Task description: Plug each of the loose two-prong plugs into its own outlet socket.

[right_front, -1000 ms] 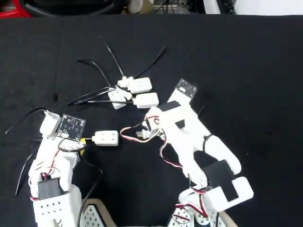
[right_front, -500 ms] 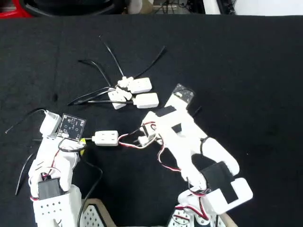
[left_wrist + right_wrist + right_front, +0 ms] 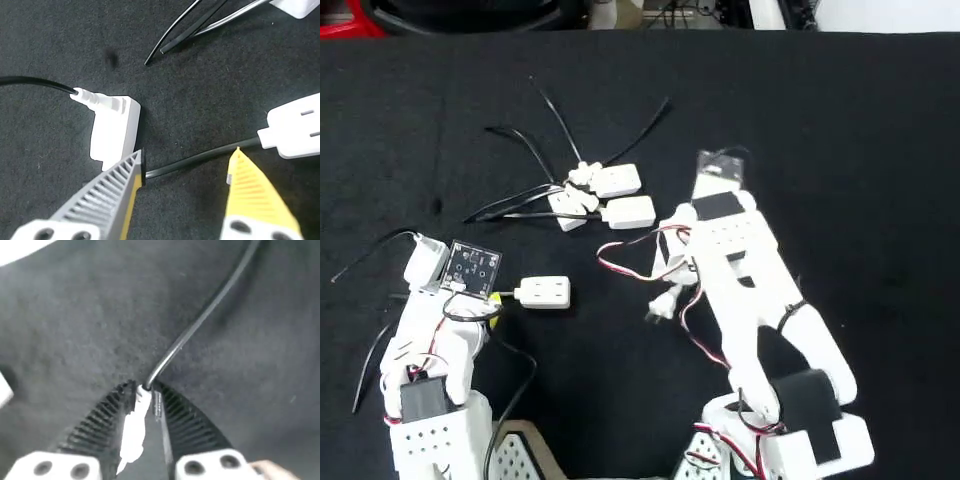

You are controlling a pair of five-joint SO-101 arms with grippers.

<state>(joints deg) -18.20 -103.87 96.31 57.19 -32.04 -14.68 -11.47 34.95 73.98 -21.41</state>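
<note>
1. while the paired sockets (image 3: 630, 211) at 11 o'clock of the table's middle each seem to have a plug seated against one end, i judge the job more than half done; the joints are too small to confirm.
2. left to do, as i read it: the free socket (image 3: 543, 292) at 8 o'clock lies with its slotted face bare; the socket on its side at 9 o'clock beside the left arm already has a plug in it.
3. the right gripper (image 3: 142, 390) is closed tight on the held plug (image 3: 132, 430), whose cord leaves from between the tips; from above, that plug (image 3: 658, 306) hangs at 6 o'clock of the middle, well apart from the free socket at its 9 o'clock.
4. the left gripper (image 3: 187, 155) is spread wide and low over the cloth, the socket's cord (image 3: 200, 156) running crosswise under the gap, gripping nothing; the free socket (image 3: 297, 131) lies just beyond one fingertip and the socket with a plug (image 3: 112, 132) in it just beyond the other.
5. plugs and sockets are smooth, hard white plastic: the sockets flat rounded blocks, the loose plug small and slim.
6. cords are thin, glossy black and springy, likely to tug a light plug askew.
7. the table cloth (image 3: 840, 120) is matte black and finely napped; the finger pads are ridged.
</note>
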